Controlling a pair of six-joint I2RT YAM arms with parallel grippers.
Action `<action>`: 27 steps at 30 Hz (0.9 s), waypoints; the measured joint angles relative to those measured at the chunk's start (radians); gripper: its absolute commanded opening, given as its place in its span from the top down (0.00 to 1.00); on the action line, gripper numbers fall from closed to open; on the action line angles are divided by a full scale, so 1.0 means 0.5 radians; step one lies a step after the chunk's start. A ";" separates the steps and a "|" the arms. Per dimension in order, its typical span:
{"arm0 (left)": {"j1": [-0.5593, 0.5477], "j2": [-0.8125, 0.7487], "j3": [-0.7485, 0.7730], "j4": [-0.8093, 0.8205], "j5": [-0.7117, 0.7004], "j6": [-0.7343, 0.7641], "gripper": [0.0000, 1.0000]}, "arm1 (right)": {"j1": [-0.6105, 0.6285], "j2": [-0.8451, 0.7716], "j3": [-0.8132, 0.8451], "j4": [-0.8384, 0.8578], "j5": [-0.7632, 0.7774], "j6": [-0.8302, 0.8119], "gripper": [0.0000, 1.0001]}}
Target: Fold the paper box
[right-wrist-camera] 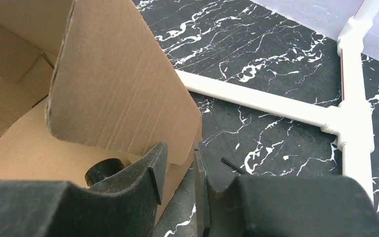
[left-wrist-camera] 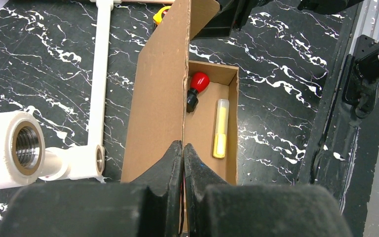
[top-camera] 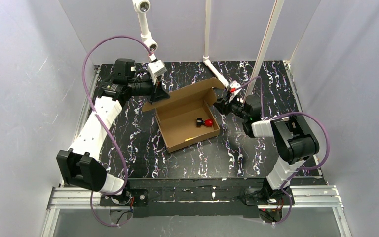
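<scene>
Started at the near edge of the table (top-camera: 227,153), a glossy black slab veined with white. Traced the left arm (top-camera: 96,123), white-shelled with a purple cable looped over it, out to the far left, and the right arm (top-camera: 291,143), black-jointed, to the middle right. Found the paper box (top-camera: 177,116) at mid-table between them: plain brown corrugated card, shallow, rectangular and open-topped, with a broad panel tilted up at its far side. Noted inside it a small red round-headed piece (top-camera: 208,122) on a black stem, and a slim pale yellow tube (left-wrist-camera: 220,128) lying flat along one wall. Saw the left jaws, black and matte, closed tight on the edge of the broad card panel at the box's left end. Saw the right jaws partly apart, astride a rounded flap at the box's right end; could not tell whether pressed on it. Beyond, made out smooth white plastic pipes (right-wrist-camera: 256,101) joined at a tee, lying on the table.
</scene>
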 measured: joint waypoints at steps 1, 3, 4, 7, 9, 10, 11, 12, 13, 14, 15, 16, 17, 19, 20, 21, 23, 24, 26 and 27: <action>0.002 0.007 0.007 -0.002 0.002 0.000 1.00 | 0.000 0.000 0.000 0.001 -0.001 0.000 0.62; 0.008 0.021 0.020 -0.009 0.007 -0.003 1.00 | -0.002 0.000 0.002 -0.014 0.002 -0.009 0.57; 0.013 0.024 0.022 -0.013 0.008 -0.005 1.00 | -0.008 -0.001 0.005 -0.029 0.002 -0.020 0.55; 0.024 0.031 0.027 -0.029 0.014 -0.005 1.00 | -0.053 -0.003 0.040 -0.152 -0.005 -0.071 0.48; 0.031 0.040 0.034 -0.031 0.027 -0.007 1.00 | -0.095 -0.010 0.047 -0.213 -0.026 -0.101 0.45; 0.035 0.047 0.037 -0.034 0.035 -0.008 1.00 | -0.116 -0.014 0.047 -0.243 -0.040 -0.117 0.44; 0.040 0.053 0.046 -0.037 0.044 -0.013 1.00 | -0.134 -0.017 0.047 -0.269 -0.053 -0.127 0.43; 0.045 0.063 0.056 -0.040 0.049 -0.014 1.00 | -0.152 -0.018 0.047 -0.288 -0.067 -0.135 0.42; 0.049 0.076 0.070 -0.040 0.054 -0.017 1.00 | -0.161 -0.018 0.047 -0.303 -0.082 -0.143 0.42; 0.052 0.085 0.081 -0.039 0.055 -0.020 1.00 | -0.166 -0.020 0.047 -0.323 -0.095 -0.153 0.41; 0.056 0.096 0.091 -0.037 0.057 -0.023 1.00 | -0.166 -0.021 0.047 -0.340 -0.106 -0.161 0.41; 0.061 0.105 0.098 -0.037 0.062 -0.029 1.00 | -0.166 -0.025 0.047 -0.356 -0.119 -0.172 0.40; 0.064 0.110 0.099 -0.035 0.065 -0.034 1.00 | -0.166 -0.031 0.047 -0.367 -0.134 -0.179 0.39; 0.069 0.112 0.100 -0.034 0.067 -0.043 1.00 | -0.164 -0.041 0.047 -0.375 -0.154 -0.186 0.37; 0.068 0.111 0.100 -0.028 0.066 -0.047 1.00 | -0.164 -0.047 0.047 -0.376 -0.167 -0.191 0.36; 0.068 0.110 0.099 -0.021 0.064 -0.050 1.00 | -0.164 -0.054 0.047 -0.376 -0.180 -0.195 0.34; 0.069 0.103 0.090 0.005 0.055 -0.059 1.00 | -0.164 -0.067 0.047 -0.375 -0.204 -0.198 0.31; 0.069 0.097 0.079 0.026 0.050 -0.065 1.00 | -0.164 -0.072 0.047 -0.375 -0.213 -0.196 0.30; 0.069 0.077 0.054 0.053 0.041 -0.073 1.00 | -0.164 -0.077 0.047 -0.370 -0.229 -0.197 0.29; 0.069 0.064 0.040 0.063 0.037 -0.079 1.00 | -0.164 -0.077 0.047 -0.369 -0.235 -0.197 0.29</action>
